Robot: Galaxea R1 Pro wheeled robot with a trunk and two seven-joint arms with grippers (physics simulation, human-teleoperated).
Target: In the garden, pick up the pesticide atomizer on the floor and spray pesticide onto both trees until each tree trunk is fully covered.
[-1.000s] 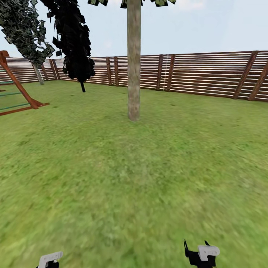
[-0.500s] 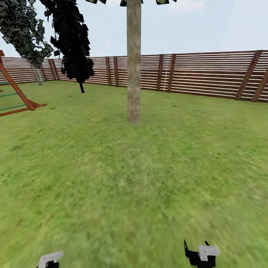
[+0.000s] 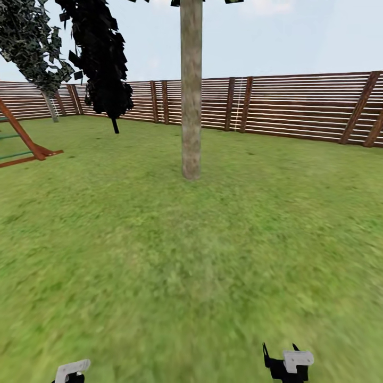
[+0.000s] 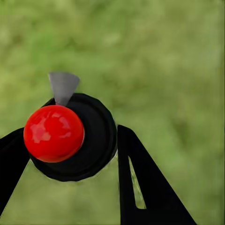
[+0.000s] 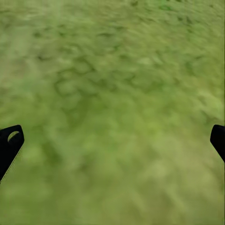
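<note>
The left end effector [image 4: 70,154] is gripping the pesticide atomizer [image 4: 75,136] around its rigid, likely light, round black body below the red cap, the right end effector [image 5: 112,140] is hanging spread and empty, and the tree trunk [image 3: 191,90] is standing well ahead.

Thick pale grey-brown tree trunk [image 3: 191,90] standing upright at upper centre on green lawn [image 3: 191,255], black atomizer [image 4: 77,138] with red ball top clamped between left gripper [image 4: 70,154] fingers.

dark columnar tree [image 3: 103,58], red swing frame [image 3: 24,139]
</note>
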